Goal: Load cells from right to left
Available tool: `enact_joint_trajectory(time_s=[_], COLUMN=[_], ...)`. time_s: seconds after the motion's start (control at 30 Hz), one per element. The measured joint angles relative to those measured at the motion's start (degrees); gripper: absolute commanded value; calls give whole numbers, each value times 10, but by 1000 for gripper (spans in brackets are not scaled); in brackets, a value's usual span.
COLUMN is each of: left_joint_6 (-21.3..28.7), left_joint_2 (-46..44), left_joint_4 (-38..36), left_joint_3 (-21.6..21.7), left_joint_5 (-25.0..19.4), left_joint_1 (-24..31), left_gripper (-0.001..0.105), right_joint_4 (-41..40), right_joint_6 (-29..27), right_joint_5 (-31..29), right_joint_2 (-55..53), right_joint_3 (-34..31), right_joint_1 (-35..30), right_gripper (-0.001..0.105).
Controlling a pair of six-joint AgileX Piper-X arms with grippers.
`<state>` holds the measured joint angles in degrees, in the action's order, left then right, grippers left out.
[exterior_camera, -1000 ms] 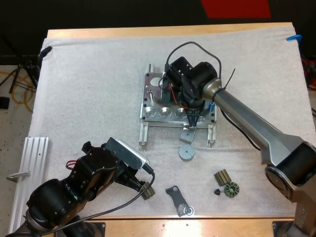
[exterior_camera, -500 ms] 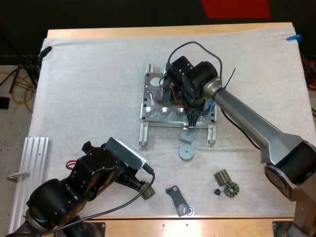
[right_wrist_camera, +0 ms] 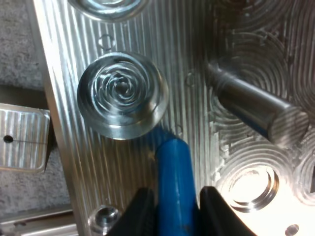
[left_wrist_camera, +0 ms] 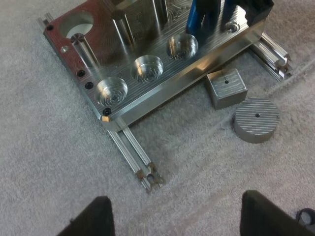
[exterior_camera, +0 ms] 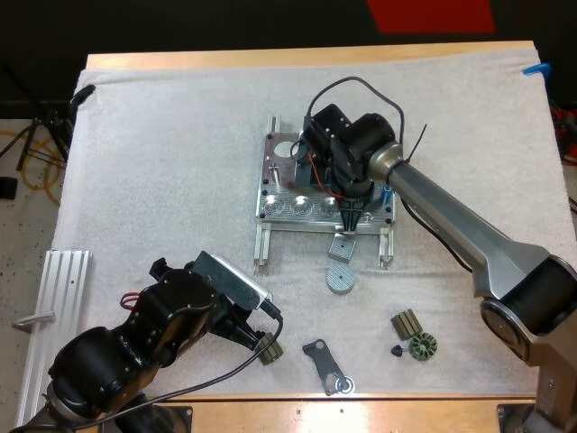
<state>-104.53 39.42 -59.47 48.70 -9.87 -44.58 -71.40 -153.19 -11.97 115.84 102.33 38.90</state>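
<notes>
The metal fixture (exterior_camera: pixel 287 191) lies mid-mat, with a row of round pockets (left_wrist_camera: pixel 148 68) along its front. My right gripper (exterior_camera: pixel 350 219) hangs over the right end of that row. In the right wrist view it (right_wrist_camera: pixel 176 219) is shut on a blue cylinder (right_wrist_camera: pixel 174 182), black fingers (right_wrist_camera: pixel 135 214) pressing both sides. The cylinder's tip is beside an empty round pocket (right_wrist_camera: pixel 122 96). The left wrist view shows the blue cylinder (left_wrist_camera: pixel 197 17) standing right of the three empty pockets. My left gripper (left_wrist_camera: pixel 179 216) is open near the mat's front edge (exterior_camera: pixel 257 338), by a small dark part (exterior_camera: pixel 268 350).
A small grey block (exterior_camera: pixel 342 245) and a ribbed round disc (exterior_camera: pixel 339 278) lie just in front of the fixture. A dark bracket (exterior_camera: pixel 325 365), a gear-like part (exterior_camera: pixel 422 345) and a ribbed dark block (exterior_camera: pixel 406 323) sit near the front edge. An aluminium rail (exterior_camera: pixel 56 307) lies at the left.
My right gripper with the blue cylinder has sunk very slightly over the fixture. The left arm has not moved.
</notes>
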Motion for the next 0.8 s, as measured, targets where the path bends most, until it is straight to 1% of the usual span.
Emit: enact_joint_trajectory(time_s=[0.23, 0.7, 0.8], left_joint_6=[0, 0, 0], left_joint_2=[0, 0, 0], left_joint_4=[0, 0, 0], left_joint_3=[0, 0, 0], left_joint_5=[0, 0, 0], left_joint_1=[0, 0, 0], left_gripper=[55, 55, 55], right_joint_4=[4, 22, 23], right_joint_6=[4, 70, 71], right_joint_5=[1, 3, 3], right_joint_2=[3, 5, 5], right_joint_3=[0, 0, 0], right_joint_1=[0, 3, 3], right_gripper=[0, 0, 0])
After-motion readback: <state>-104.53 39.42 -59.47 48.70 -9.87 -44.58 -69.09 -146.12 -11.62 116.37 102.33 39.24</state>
